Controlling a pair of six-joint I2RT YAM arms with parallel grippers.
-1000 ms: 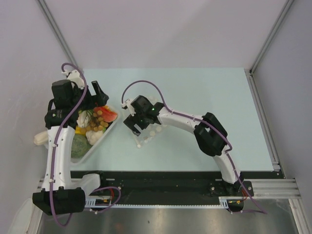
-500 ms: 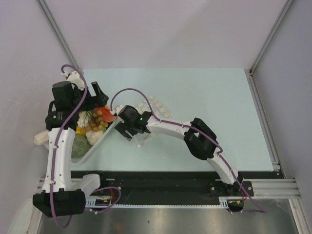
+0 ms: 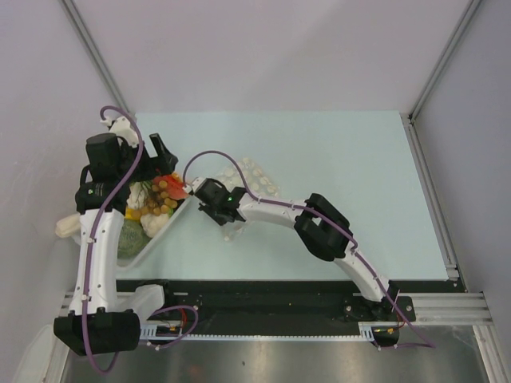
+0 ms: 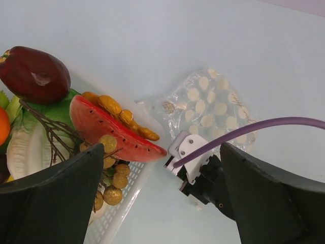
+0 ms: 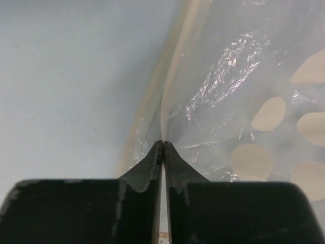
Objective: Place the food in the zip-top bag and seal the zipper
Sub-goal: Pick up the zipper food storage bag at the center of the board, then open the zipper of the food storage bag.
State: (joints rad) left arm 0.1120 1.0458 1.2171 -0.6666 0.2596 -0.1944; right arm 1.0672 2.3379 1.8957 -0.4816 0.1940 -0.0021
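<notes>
The food lies heaped in a white tray (image 3: pixel 156 238): a red watermelon slice (image 4: pixel 114 132), a dark purple fruit (image 4: pixel 35 73) and golden grapes (image 4: pixel 114 179). My left gripper (image 3: pixel 162 159) hangs open above the tray's right end, its wide jaws framing the tray rim and the table in the left wrist view (image 4: pixel 157 203). The zip-top bag (image 3: pixel 254 177), clear with white dots, lies crumpled just right of the tray. My right gripper (image 5: pixel 163 145) is shut on the whitish zipper (image 5: pixel 170 76) at the bag's left edge (image 3: pixel 214 209).
A pale object (image 3: pixel 65 227) lies off the table's left side beside the tray. Grey walls with metal rails (image 3: pixel 435 72) enclose the table. The right arm's purple cable (image 4: pixel 254 127) arches over the bag.
My right gripper moved down to the bag's edge by the tray and closed on the zipper strip. The bag has barely changed. My left arm has stayed still.
</notes>
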